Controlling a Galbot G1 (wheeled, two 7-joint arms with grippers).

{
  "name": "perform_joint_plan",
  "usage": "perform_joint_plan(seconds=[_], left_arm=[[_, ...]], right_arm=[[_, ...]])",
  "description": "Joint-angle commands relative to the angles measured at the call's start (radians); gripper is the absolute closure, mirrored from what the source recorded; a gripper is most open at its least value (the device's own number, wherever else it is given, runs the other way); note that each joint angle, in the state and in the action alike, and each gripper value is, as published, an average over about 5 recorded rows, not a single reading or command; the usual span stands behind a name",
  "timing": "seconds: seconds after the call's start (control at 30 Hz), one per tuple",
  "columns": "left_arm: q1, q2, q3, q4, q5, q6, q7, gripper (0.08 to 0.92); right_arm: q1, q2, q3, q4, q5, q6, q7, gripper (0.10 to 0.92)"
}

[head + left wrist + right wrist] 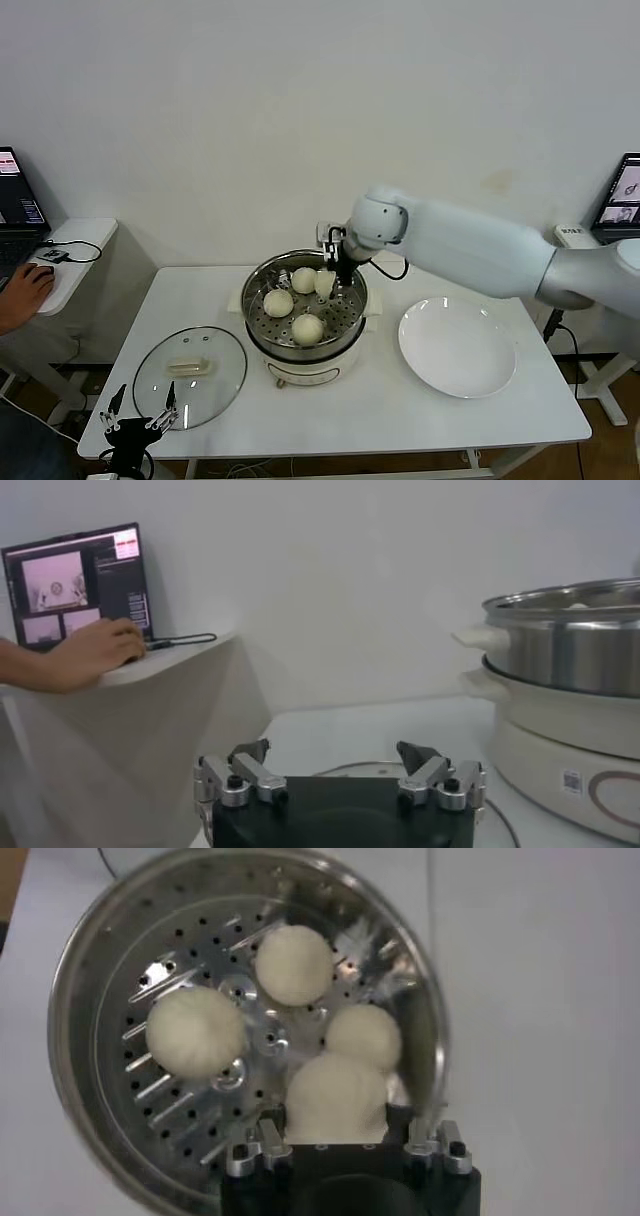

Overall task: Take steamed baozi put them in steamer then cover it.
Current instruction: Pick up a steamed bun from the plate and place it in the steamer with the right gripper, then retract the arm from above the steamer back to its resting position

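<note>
Cream-white dough filled the right gripper [338, 1138]: we saw its fingers [262, 1146] pinched on the fourth baozi [337, 1098], held just above the perforated basket at the far right side of the steamer [262, 335]. Three other baozi [308, 327] already lay inside (one of them touching the held bun, as the right wrist view showed it). We found the steamer at the middle of the table [400, 420], the white plate [458, 347] just to its right, the glass cover [190, 376] flat on the table to its left. Near the table's front left corner the left gripper [140, 418] hung with its fingers [240, 777] spread wide, gripping nothing.
</note>
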Motion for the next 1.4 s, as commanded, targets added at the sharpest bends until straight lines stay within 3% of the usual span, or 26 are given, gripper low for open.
perform_joint_plan(seconds=[0.03, 0.4, 0.6, 0.93, 1.13, 1.4], left_arm=[[-0.002, 0.0, 0.003, 0.001, 0.002, -0.001, 0.0, 0.177], [-0.005, -0.002, 0.005, -0.001, 0.007, -0.001, -0.001, 0.177], [0.0, 0.0, 0.001, -0.009, 0.009, 0.001, -0.001, 0.177], [-0.008, 0.004, 0.0, -0.003, 0.01, 0.001, -0.001, 0.177], [-0.019, 0.003, 0.004, 0.008, 0.013, 0.001, 0.0, 0.177], [-0.036, -0.002, 0.018, 0.031, 0.031, -0.006, -0.001, 0.177]], right_arm=[[-0.051, 0.036, -0.023, -0.013, -0.022, -0.061, 0.031, 0.405], [-0.073, 0.009, 0.013, -0.004, -0.065, -0.059, 0.019, 0.378], [-0.057, -0.046, 0.067, 0.047, -0.088, -0.052, 0.032, 0.235], [-0.241, -0.242, 0.328, 0.222, 0.016, -0.039, 0.412, 0.203], [-0.544, -0.332, 0.566, 0.355, 0.087, 0.138, 0.664, 0.203], [-1.091, -0.331, 1.041, 0.387, -0.135, 0.511, 0.781, 0.203]])
